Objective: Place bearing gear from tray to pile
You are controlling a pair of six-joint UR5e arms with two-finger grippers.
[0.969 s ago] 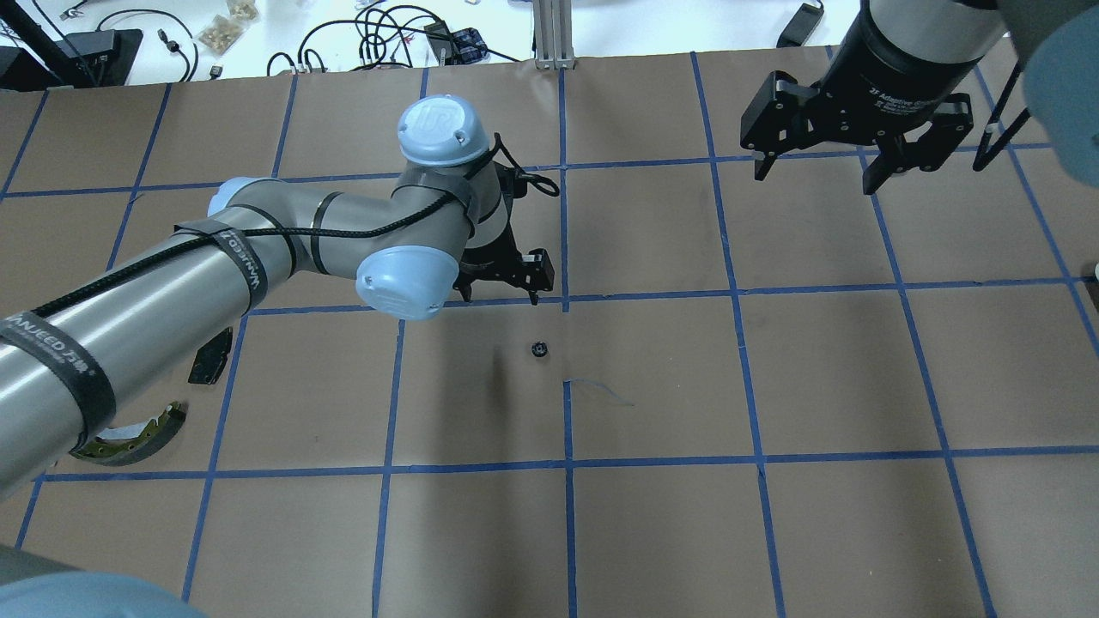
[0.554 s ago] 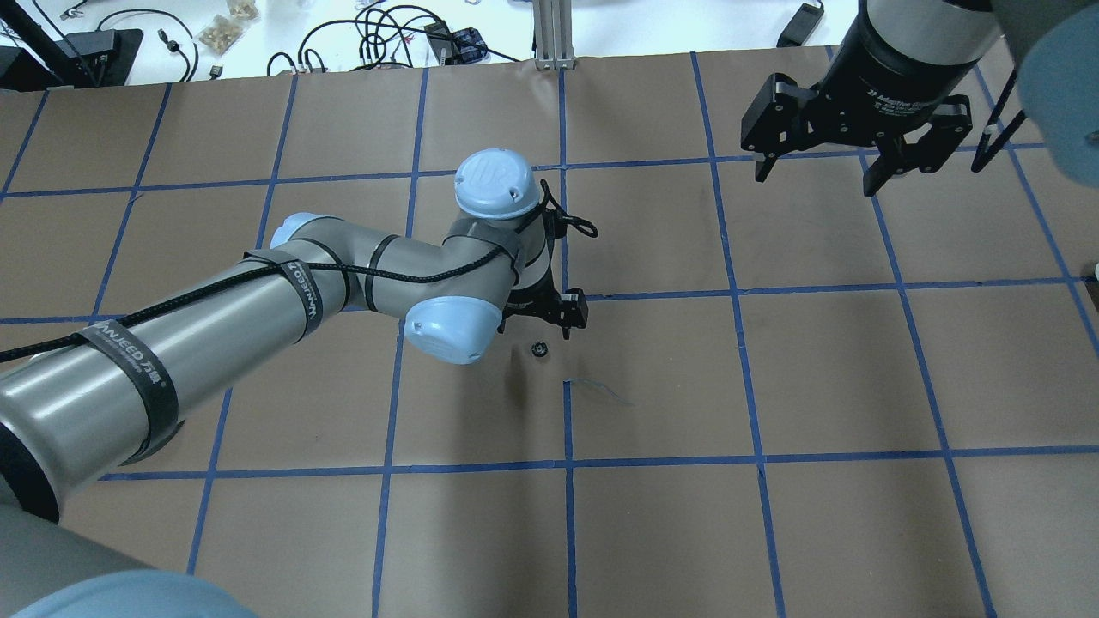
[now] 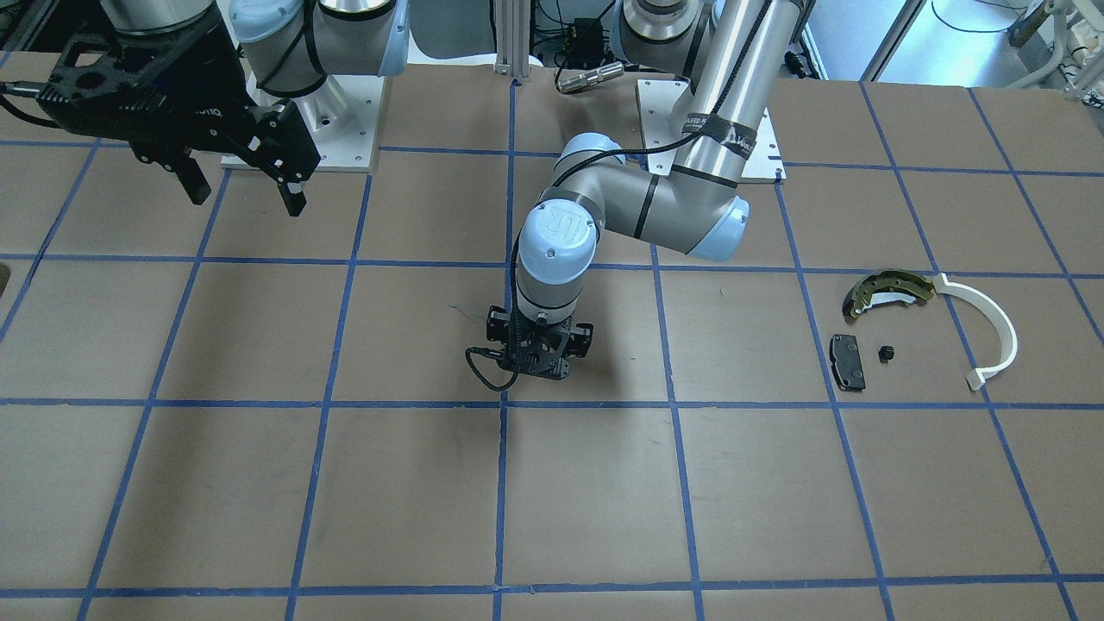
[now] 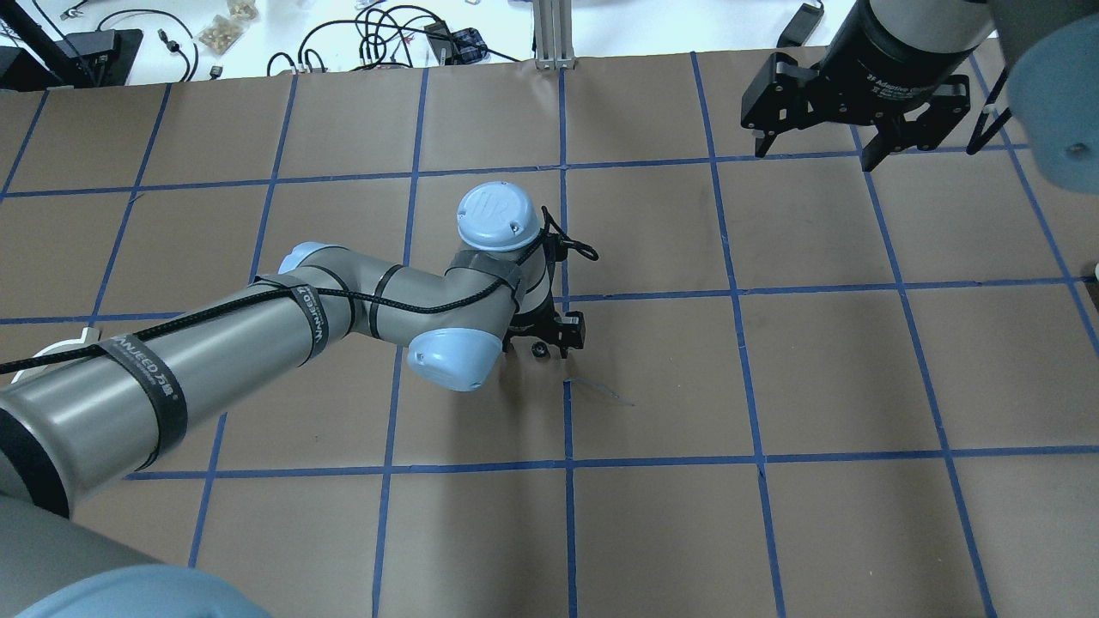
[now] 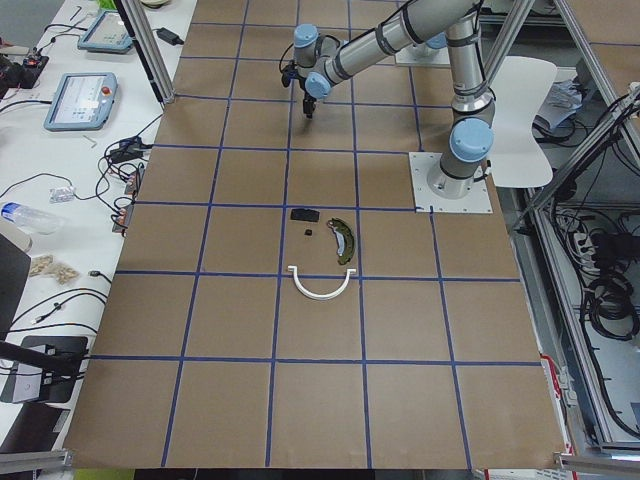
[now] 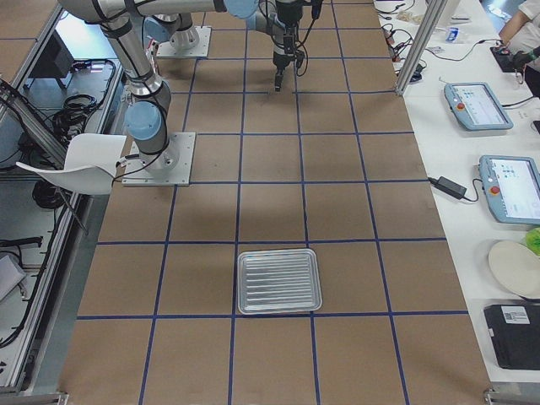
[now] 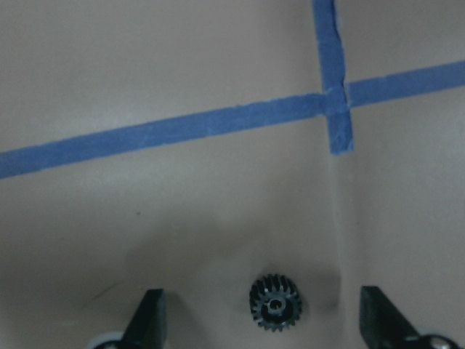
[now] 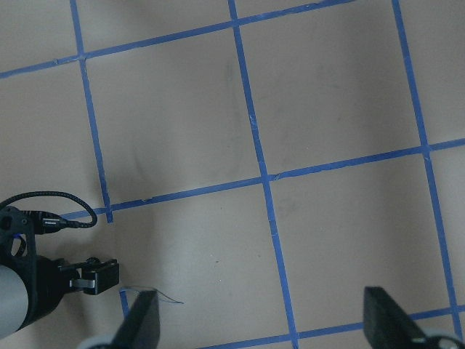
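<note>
Left gripper point(image 7: 265, 318) lowered, jaws wide astride bearing gear point(image 7: 275, 303); front view hides it; right gripper point(image 4: 814, 157) wide.

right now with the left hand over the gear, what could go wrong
1. The gear is tiny and lies flat on the paper between the wide-open fingers of the left hand; closing could skid it away or miss it.
2. A cable loop hangs low by the wrist and may drag on the table.
3. In the pile, the pad and shoe lie close together, so a drop there could knock them.
</note>
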